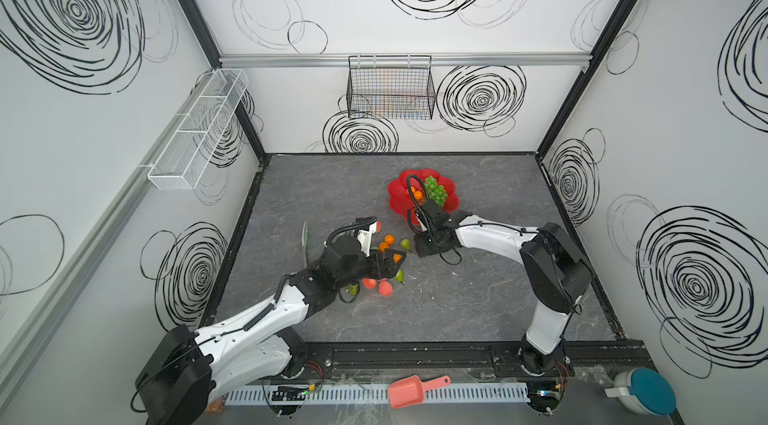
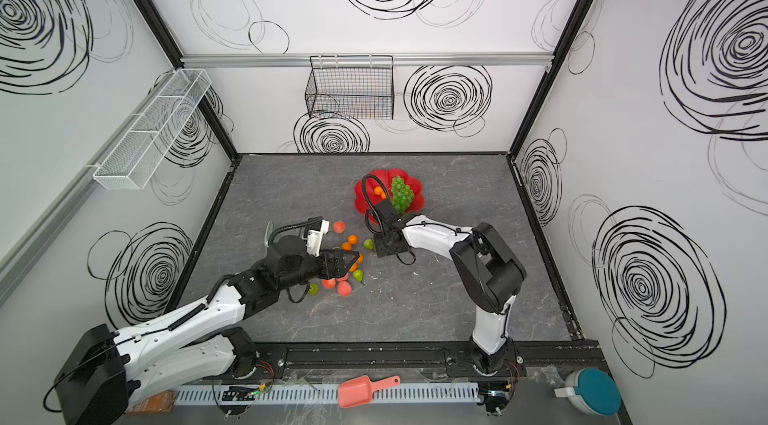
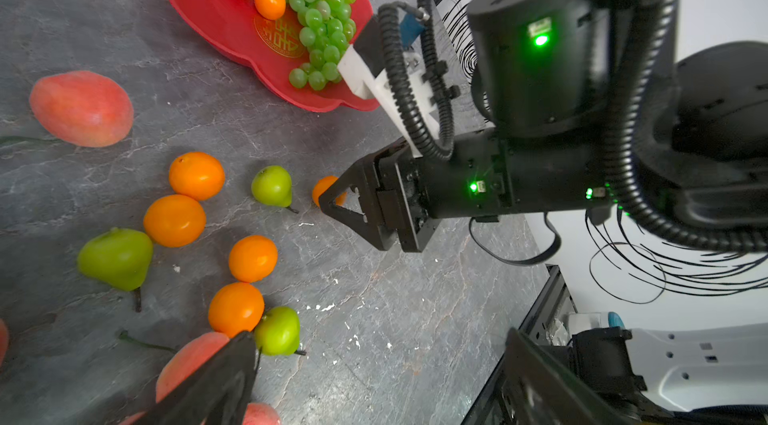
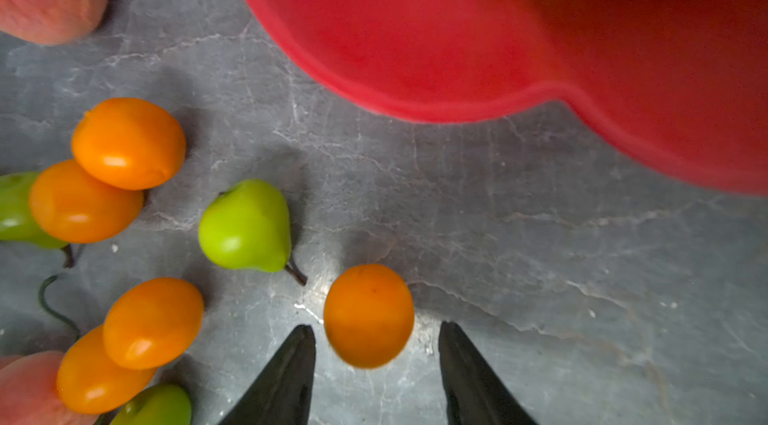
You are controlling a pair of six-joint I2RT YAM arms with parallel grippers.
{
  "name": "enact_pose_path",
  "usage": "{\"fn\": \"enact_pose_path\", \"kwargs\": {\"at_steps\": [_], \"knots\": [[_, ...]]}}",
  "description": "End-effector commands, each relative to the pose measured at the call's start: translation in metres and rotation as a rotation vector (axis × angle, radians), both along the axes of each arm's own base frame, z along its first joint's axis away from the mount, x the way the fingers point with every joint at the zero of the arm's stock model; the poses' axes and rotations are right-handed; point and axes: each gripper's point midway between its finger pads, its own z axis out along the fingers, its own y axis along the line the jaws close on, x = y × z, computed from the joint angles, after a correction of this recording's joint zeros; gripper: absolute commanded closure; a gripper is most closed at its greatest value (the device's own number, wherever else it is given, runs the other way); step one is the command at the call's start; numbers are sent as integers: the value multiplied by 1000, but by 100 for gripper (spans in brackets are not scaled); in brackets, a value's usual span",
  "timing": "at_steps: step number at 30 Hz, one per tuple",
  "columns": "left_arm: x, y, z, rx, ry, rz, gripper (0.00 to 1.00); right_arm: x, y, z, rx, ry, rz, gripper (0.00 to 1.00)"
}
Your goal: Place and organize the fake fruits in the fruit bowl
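Right gripper [image 4: 376,325] is the closest thing in its wrist view. Both black fingers [image 4: 291,377] stand apart with one orange [image 4: 369,315] sitting between the tips on the table [image 4: 540,256], and there's a sliver of grey on each side, so nothing's pinched yet, jaws open. Green pear [image 4: 247,227] lies just beside that orange.

As for the fruit bowl [image 1: 400,194], it sits at about 12 o'clock from the table's middle in both top views, holding the grapes [image 1: 435,188] on its 3 o'clock side plus two oranges [image 3: 269,0] right next to them.

Rest of the fake fruits [image 1: 389,239] are loose on the table around 7 o'clock from the bowl: oranges, pears, peaches [image 1: 385,288]. One peach [image 2: 338,226] lies apart from the rest, nearer the bowl, at its 8 o'clock.

Left gripper [image 1: 392,264] hovers over that pile, jaws spread, holding nothing. Pink scoop [image 1: 415,390] is down at 6 o'clock, on the front ledge.
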Motion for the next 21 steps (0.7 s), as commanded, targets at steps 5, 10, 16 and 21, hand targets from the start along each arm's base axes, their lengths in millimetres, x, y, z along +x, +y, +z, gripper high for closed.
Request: {"fn": "enact_pose_path", "kwargs": {"at_steps": [5, 10, 16, 21], "knots": [[4, 6, 6, -23, -31, 31, 4, 12, 9, 0, -1, -18, -9, 49], [4, 7, 7, -23, -32, 31, 4, 12, 8, -5, -13, -9, -10, 52], [4, 10, 6, -23, -31, 37, 4, 13, 7, -8, -21, -8, -11, 55], [4, 11, 5, -24, -29, 41, 4, 13, 6, -8, -24, -11, -12, 57]]}}
